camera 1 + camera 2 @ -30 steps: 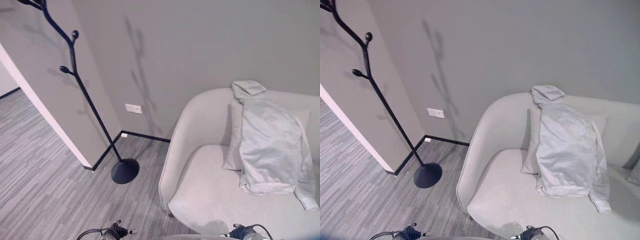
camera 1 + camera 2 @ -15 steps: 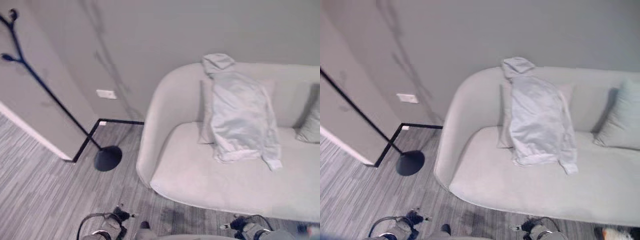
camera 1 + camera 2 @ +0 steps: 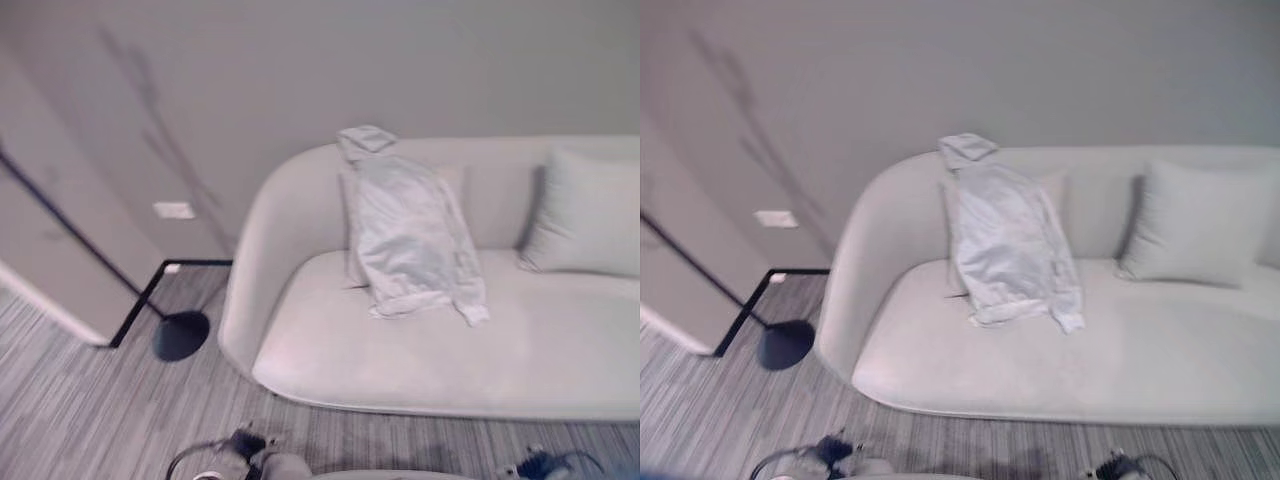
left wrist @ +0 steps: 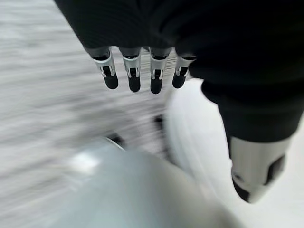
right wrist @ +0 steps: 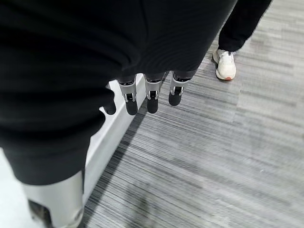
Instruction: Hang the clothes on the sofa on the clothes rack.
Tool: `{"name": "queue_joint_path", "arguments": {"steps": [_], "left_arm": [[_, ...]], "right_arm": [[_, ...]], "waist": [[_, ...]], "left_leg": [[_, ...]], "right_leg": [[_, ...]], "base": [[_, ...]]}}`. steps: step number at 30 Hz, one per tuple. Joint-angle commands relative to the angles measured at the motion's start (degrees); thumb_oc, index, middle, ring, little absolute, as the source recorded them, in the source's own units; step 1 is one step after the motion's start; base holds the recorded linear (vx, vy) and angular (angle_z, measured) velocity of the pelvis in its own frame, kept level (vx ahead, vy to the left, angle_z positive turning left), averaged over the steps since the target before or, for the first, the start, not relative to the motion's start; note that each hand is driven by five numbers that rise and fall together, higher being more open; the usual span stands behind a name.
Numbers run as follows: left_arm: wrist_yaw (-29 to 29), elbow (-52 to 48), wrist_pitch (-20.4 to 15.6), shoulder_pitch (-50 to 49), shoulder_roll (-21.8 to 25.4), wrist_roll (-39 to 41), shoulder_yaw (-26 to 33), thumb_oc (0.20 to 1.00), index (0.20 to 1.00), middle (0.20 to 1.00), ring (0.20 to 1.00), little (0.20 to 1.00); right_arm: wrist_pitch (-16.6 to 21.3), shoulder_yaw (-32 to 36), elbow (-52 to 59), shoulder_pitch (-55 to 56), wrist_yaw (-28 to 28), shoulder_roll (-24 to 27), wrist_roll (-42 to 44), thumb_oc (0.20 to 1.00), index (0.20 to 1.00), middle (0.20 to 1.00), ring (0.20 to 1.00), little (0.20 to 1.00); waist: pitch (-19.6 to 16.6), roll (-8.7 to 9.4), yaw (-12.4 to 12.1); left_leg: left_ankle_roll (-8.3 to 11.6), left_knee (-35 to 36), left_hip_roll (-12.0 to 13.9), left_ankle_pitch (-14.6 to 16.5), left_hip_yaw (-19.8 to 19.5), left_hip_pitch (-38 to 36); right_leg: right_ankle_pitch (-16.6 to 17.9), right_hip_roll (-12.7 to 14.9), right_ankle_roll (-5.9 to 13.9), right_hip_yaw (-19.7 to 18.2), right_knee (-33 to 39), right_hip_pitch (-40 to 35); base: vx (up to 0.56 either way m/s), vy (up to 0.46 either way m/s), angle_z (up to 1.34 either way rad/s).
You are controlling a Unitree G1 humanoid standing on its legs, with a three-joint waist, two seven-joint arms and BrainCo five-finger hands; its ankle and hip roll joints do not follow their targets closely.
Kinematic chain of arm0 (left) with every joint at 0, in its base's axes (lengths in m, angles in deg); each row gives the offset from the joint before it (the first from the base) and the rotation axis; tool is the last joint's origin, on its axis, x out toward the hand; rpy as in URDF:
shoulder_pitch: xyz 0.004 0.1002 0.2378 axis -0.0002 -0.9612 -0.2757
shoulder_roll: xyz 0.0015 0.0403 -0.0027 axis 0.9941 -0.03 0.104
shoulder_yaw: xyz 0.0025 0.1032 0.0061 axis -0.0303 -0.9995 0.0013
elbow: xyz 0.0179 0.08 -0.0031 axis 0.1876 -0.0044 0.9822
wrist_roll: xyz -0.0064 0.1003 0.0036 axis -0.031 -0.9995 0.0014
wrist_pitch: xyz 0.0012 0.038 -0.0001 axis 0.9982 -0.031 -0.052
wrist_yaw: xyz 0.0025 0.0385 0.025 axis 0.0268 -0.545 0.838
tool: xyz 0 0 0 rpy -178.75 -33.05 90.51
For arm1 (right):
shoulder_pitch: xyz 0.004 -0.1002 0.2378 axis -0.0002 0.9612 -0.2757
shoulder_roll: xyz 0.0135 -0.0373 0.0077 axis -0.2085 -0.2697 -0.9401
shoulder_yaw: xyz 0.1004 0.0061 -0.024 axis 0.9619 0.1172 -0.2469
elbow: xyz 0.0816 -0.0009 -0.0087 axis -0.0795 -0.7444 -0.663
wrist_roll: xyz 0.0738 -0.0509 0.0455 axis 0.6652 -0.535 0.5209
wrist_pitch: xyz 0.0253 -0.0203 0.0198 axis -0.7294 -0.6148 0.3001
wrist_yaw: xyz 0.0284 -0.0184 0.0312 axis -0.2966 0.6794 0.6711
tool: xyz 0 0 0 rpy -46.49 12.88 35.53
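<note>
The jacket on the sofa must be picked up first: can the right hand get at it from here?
Probably not yet: the jacket drapes over the sofa backrest, and the right hand hangs open above the floor.

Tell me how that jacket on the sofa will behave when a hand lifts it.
Probably floppy: the jacket drapes over the sofa back and a cushion, creased, so it should sag and swing when lifted. It looks thin, so likely light. One sleeve trails onto the seat and may dangle or drag.
</note>
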State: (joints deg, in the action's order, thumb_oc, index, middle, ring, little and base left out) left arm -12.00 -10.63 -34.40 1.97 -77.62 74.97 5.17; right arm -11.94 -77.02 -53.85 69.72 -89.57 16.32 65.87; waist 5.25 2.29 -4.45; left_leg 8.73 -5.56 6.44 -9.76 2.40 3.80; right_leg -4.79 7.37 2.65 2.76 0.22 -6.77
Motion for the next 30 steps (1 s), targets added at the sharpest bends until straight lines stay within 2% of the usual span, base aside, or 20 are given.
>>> {"name": "queue_joint_path", "arguments": {"steps": [1, 2, 3, 4, 7, 9, 14, 15, 17, 18, 19, 20, 21, 22, 24, 25, 26, 27, 29, 30], "left_arm": [[-0.53, -0.24, -1.25, 3.63, 0.12, 0.81, -2.74, 1.0, 1.0, 1.0, 1.0, 1.0], [-0.54, -0.24, -1.26, 3.66, 0.11, 0.82, -2.75, 1.0, 1.0, 1.0, 1.0, 1.0], [-0.17, 0.26, -1.19, 3.53, -0.02, 0.06, -4.18, 1.0, 1.0, 1.0, 1.0, 1.0], [0.12, 0.27, -1.04, 3.32, 0.04, 0.04, -4.38, 1.0, 1.0, 1.0, 1.0, 1.0], [0.38, 1.62, -0.9, 1.81, -0.22, 0.58, -3.85, 1.0, 1.0, 1.0, 1.0, 1.0], [0.16, 2.21, -0.97, 0.96, -0.11, 0.77, -3.37, 1.0, 1.0, 1.0, 1.0, 1.0], [0.14, 1.44, -0.87, 0.85, 0.36, 1.14, -2.66, 1.0, 1.0, 1.0, 1.0, 1.0], [0.15, 0.27, -0.75, 0.95, 0.5, 0.31, -3.33, 1.0, 1.0, 1.0, 1.0, 1.0], [-0.07, 0.07, -0.91, 0.79, 0.13, 0.3, -3.08, 1.0, 1.0, 1.0, 1.0, 1.0], [-0.08, 0.08, -0.91, 0.81, 0.11, 0.3, -3.05, 1.0, 1.0, 1.0, 1.0, 1.0], [0.14, -0.09, -0.75, 0.98, 0.11, 0.22, -2.77, 1.0, 1.0, 1.0, 1.0, 1.0], [0.06, -0.13, -0.75, 0.62, 0.21, 0.14, -2.28, 1.0, 1.0, 1.0, 1.0, 1.0], [-0.07, 0.08, -0.79, 0.33, 0.19, 0.14, -1.94, 1.0, 1.0, 1.0, 1.0, 1.0], [-0.07, 0.07, -0.79, 0.38, 0.19, 0.14, -1.9, 1.0, 1.0, 1.0, 1.0, 1.0], [-0.33, 0.21, -0.74, -0.6, 0.28, 0.96, -1.67, 1.0, 1.0, 1.0, 1.0, 1.0], [-0.33, 0.21, -0.74, -0.6, 0.28, 0.96, -1.67, 1.0, 1.0, 1.0, 1.0, 1.0], [-0.31, 0.67, -0.86, -1.68, 0.77, 1.77, -1.63, 1.0, 1.0, 1.0, 1.0, 1.0], [-0.5, 1.16, -0.94, -1.91, 1.22, 2.27, -1.67, 1.0, 1.0, 1.0, 1.0, 1.0], [-0.79, 1.51, -1.14, -2.17, 1.82, 3.81, -1.03, 1.0, 1.0, 1.0, 1.0, 1.0], [-0.79, 1.51, -1.14, -2.17, 1.81, 3.81, -1.04, 1.0, 1.0, 1.0, 1.0, 1.0]], "right_arm": [[0.46, -0.97, -0.54, -7.17, -0.31, -1.62, -0.72, 1.0, 1.0, 1.0, 1.0, 1.0], [0.45, -0.94, -0.52, -7.18, -0.3, -1.61, -0.72, 1.0, 1.0, 1.0, 1.0, 1.0], [0.03, -1.59, 0.08, -8.87, -0.41, -2.09, -0.27, 1.0, 1.0, 1.0, 1.0, 1.0], [0.14, -1.79, 1.26, -9.71, -0.34, -2.17, 0.25, 1.0, 1.0, 1.0, 1.0, 1.0], [0.62, -1.33, 5.37, -11.79, -0.27, -2.35, 0.96, 1.0, 1.0, 1.0, 1.0, 1.0], [0.77, -1.74, 7.18, -12.47, 0.22, -2.75, 0.7, 1.0, 1.0, 1.0, 1.0, 1.0], [1.24, -2.06, 11.71, -14.26, 0.51, -2.76, 0.01, 1.0, 1.0, 1.0, 1.0, 1.0], [1.02, -2.69, 12.55, -15.29, 0.22, -2.05, -1.24, 1.0, 1.0, 1.0, 1.0, 1.0], [1.05, -3.16, 13.04, -16.8, -0.17, -1.26, -1.48, 1.0, 1.0, 1.0, 1.0, 1.0], [1.05, -3.18, 13.04, -16.83, -0.17, -1.24, -1.47, 1.0, 1.0, 1.0, 1.0, 1.0], [1.01, -3.59, 12.61, -17.92, -0.79, -0.13, -2.21, 1.0, 1.0, 1.0, 1.0, 1.0], [0.97, -3.74, 12.52, -18.63, -1.25, 0.39, -2.3, 1.0, 1.0, 1.0, 1.0, 1.0], [1.01, -3.52, 12.21, -19.14, -1.78, 0.81, -2.04, 1.0, 1.0, 1.0, 1.0, 1.0], [1.03, -3.54, 12.18, -19.22, -1.79, 0.8, -2.04, 1.0, 1.0, 1.0, 1.0, 1.0], [0.95, -2.4, 13.06, -19.69, -3.07, 3.49, -0.74, 1.0, 1.0, 1.0, 1.0, 1.0], [0.95, -2.4, 13.06, -19.7, -3.07, 3.49, -0.74, 1.0, 1.0, 1.0, 1.0, 1.0], [0.62, -1.73, 14.95, -20.16, -4.04, 5.75, -0.19, 1.0, 1.0, 1.0, 1.0, 1.0], [0.51, -1.83, 16.37, -20.65, -4.59, 6.87, -0.48, 1.0, 1.0, 1.0, 1.0, 1.0], [0.18, -0.33, 19.21, -20.99, -5.66, 9.52, -0.53, 1.0, 1.0, 1.0, 1.0, 1.0], [0.18, -0.33, 19.22, -20.99, -5.65, 9.53, -0.53, 1.0, 1.0, 1.0, 1.0, 1.0]], "waist": [[2.1, -0.38, -3.5], [2.17, -0.42, -3.53], [2.61, -0.71, -4.72], [2.99, -0.76, -5.69], [1.93, -1.96, -6.33], [1.94, -1.39, -6.67], [-0.21, -1.24, -7.74], [-0.33, -2.8, -7.93], [0.39, -5.58, -6.73], [0.53, -5.54, -6.78], [2.11, -7.79, -5.31], [2.74, -7.77, -4.86], [3.02, -7.34, -4.59], [3.1, -7.49, -4.51], [3.47, -6.98, -3.25], [3.5, -6.99, -3.21], [3.47, -6.36, -1.86], [3.72, -6.49, -0.97], [4.14, -6.42, 0.95], [4.15, -6.46, 1.0]], "left_leg": [[-5.36, 3.5, -6.12, 7.8, 2.48, 1.14], [-5.46, 3.42, -6.12, 7.5, 2.51, 1.3], [-5.11, 1.89, -9.84, 7.66, 2.2, 3.45], [-4.97, 0.97, -10.97, 7.93, 1.34, 4.4], [-6.13, 1.07, -10.08, 7.56, -0.36, 2.66], [-5.91, -1.3, -9.8, 7.77, -0.16, 2.8], [-6.4, 1.44, -9.48, 6.0, -0.22, 0.46], [-6.7, 3.61, -8.68, 5.16, 0.19, -2.48], [-6.95, 5.29, -6.72, 4.81, 0.27, -6.45], [-6.97, 5.36, -6.8, 4.77, 0.36, -6.58], [-7.44, 6.19, -5.59, 4.63, -0.44, -9.38], [-7.61, 6.94, -5.54, 4.66, -0.58, -10.76], [-7.63, 7.73, -5.85, 5.15, -0.73, -11.89], [-7.62, 7.68, -5.68, 4.88, -0.8, -11.71], [-7.46, 8.58, -6.54, 5.62, -3.11, -12.26], [-7.46, 8.58, -6.54, 5.62, -3.14, -12.3], [-7.51, 9.73, -7.45, 6.96, -4.82, -12.77], [-7.77, 10.46, -6.98, 8.03, -5.85, -13.55], [-8.07, 10.56, -5.84, 9.26, -8.44, -13.65], [-8.07, 10.56, -5.8, 9.29, -8.49, -13.68]], "right_leg": [[9.19, -1.92, -1.51, -1.62, 0.83, -2.71], [9.41, -1.92, -1.47, -1.66, 0.79, -2.57], [9.6, -2.69, -1.59, -2.24, 1.22, -3.32], [9.47, -2.95, -1.6, -2.64, 1.2, -3.94], [9.49, -3.96, -1.56, -3.09, -0.12, -4.21], [9.22, -3.34, -1.68, -2.55, -0.94, -5.35], [9.41, -2.49, -1.97, -1.07, -5.02, -5.75], [9.6, -1.78, -1.86, 1.14, -12.83, -4.17], [9.16, -2.89, -1.7, 2.36, -24.76, -0.63], [8.99, -2.79, -1.68, 2.26, -25.07, -0.56], [7.84, -3.95, -1.89, 1.39, -33.17, 2.94], [7.36, -2.84, -2.03, 1.28, -34.19, 4.42], [6.52, -1.65, -2.17, 1.12, -33.12, 5.36], [6.91, -1.81, -2.25, 1.23, -32.98, 5.44], [7.41, -0.1, -2.21, -1.11, -22.8, 8.16], [7.42, -0.1, -2.22, -1.08, -22.77, 8.1], [7.57, 0.83, -1.76, -4.55, -9.68, 10.11], [7.49, 1.48, -1.39, -6.06, -5.04, 11.51], [9.79, 3.07, -0.06, -9.39, 1.01, 15.97], [9.78, 3.05, -0.06, -9.31, 1.05, 15.89]], "base": [[0.01, -0.028, 0.27], [0.08, -0.116, 0.19], [0.09, -0.125, 0.07], [0.15, -0.142, -0.08], [0.14, -0.025, -0.46], [0.17, 0.011, -0.15], [0.21, 0.07, -0.07], [0.25, 0.184, -0.21], [0.25, 0.208, -0.33], [0.2, 0.198, -0.21], [0.2, 0.135, -0.02], [0.27, 0.134, 0.04], [0.13, 0.016, 0.13], [0.18, -0.052, 0.19], [0.16, -0.085, 0.24], [0.15, -0.127, 0.25], [0.21, -0.149, 0.47], [0.23, -0.189, 0.51], [0.2, -0.199, 0.6], [0.13, -0.13, 0.91]]}}
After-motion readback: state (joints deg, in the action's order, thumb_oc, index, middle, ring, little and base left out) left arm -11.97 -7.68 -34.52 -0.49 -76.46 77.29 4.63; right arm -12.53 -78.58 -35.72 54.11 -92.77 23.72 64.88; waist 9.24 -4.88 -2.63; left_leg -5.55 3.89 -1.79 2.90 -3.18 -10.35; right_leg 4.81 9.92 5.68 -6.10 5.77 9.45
